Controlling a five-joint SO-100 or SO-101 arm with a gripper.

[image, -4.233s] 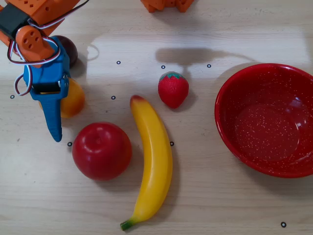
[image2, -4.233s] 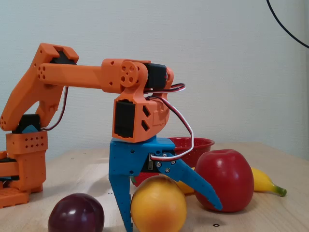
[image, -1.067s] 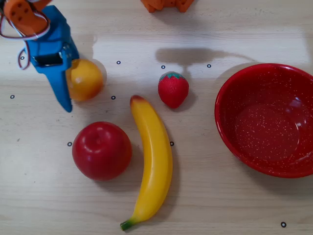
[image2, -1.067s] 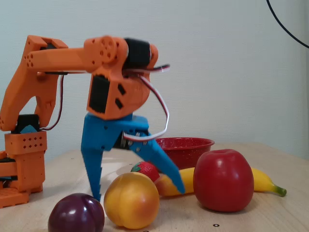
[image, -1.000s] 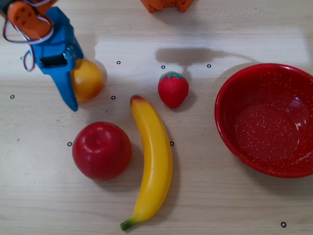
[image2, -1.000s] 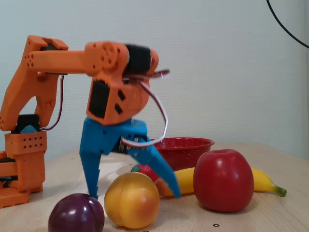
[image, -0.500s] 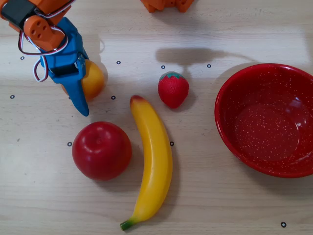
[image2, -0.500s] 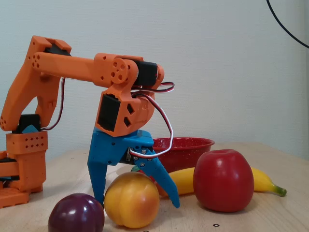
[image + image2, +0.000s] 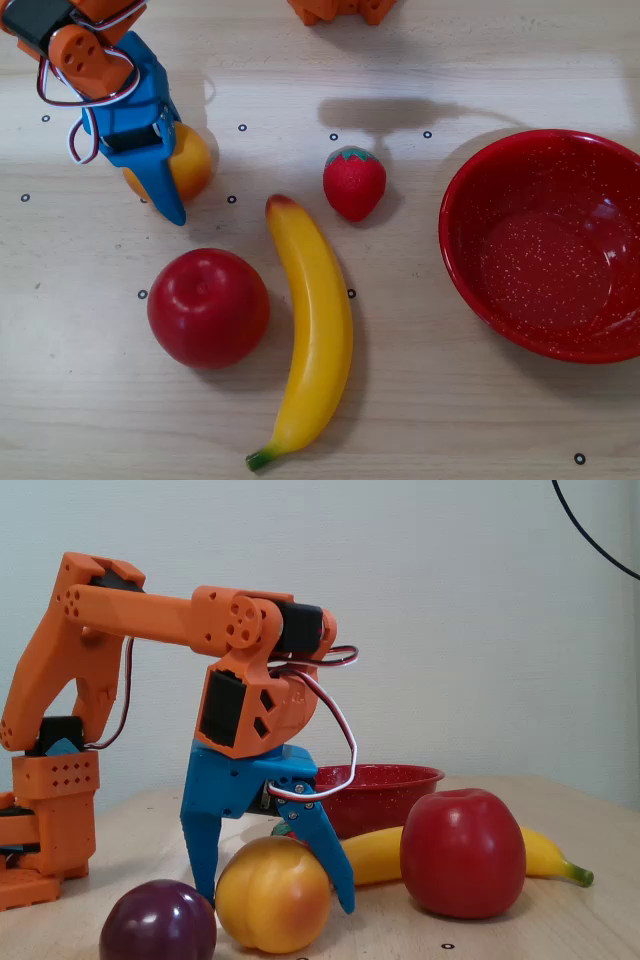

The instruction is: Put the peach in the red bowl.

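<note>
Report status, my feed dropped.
Gripper open, fingers straddling peach on table. Red bowl empty. Strawberry and banana between.

1. The orange arm (image 9: 120, 610) reaches forward from its base, elbow raised.
2. The wrist bends straight down.
3. The blue hand (image 9: 272, 898) points downward, its two fingers (image 9: 205, 855) spread moderately apart.

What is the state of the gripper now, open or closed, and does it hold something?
Gripper: partly open, its two blue fingers straddling the peach, which sits on the table; a firm grip cannot be told.
</note>
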